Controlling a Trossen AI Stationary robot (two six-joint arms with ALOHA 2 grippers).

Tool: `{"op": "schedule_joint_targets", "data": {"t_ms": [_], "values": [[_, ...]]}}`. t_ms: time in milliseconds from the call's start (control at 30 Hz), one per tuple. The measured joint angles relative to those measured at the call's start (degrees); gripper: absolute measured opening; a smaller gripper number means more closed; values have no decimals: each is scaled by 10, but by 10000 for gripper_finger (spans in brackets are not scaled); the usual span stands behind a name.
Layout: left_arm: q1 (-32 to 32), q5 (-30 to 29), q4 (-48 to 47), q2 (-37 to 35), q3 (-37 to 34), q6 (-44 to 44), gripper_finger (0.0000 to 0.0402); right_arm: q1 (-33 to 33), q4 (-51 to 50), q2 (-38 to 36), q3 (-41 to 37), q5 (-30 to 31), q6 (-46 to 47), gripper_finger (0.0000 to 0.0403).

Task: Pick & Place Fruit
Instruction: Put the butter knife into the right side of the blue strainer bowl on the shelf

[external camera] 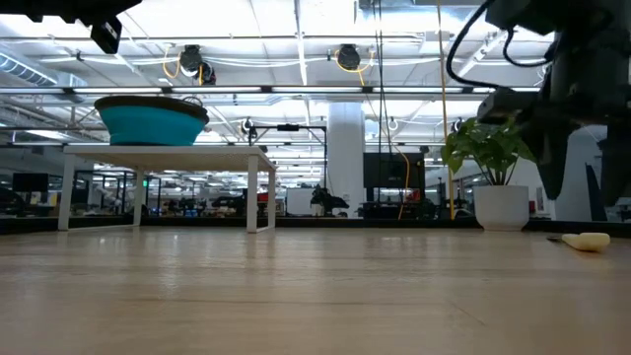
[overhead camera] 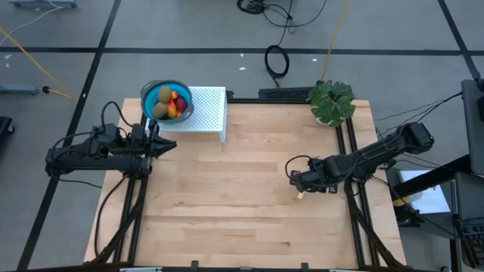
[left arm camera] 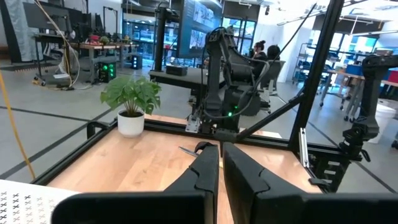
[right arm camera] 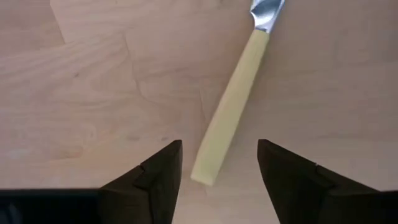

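Observation:
The fruit lies heaped in a blue bowl that stands on a white stand at the table's far left. My left gripper waits shut by the left edge, level, next to the stand. My right gripper is open near the right edge and points down. It hangs over the handle end of a pale yellow utensil, which lies flat on the wood. One finger stands on each side of the handle, clear of it.
A potted green plant stands at the far right corner. The stand's legs rise from the far left of the table. Bare wood spreads across the middle and near side.

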Motion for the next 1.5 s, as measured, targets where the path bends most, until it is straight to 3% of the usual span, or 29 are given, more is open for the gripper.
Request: {"op": "schedule_joint_targets", "data": {"t_ms": [700, 1233, 1500], "values": [[0, 0, 0, 0, 0, 10, 21, -2, 184, 0, -114, -15, 29, 149], [0, 0, 5, 0, 0, 12, 21, -2, 185, -1, -128, -15, 33, 62], [0, 0, 5, 0, 0, 10, 21, -1, 189, -1, -128, -14, 22, 61]]}}
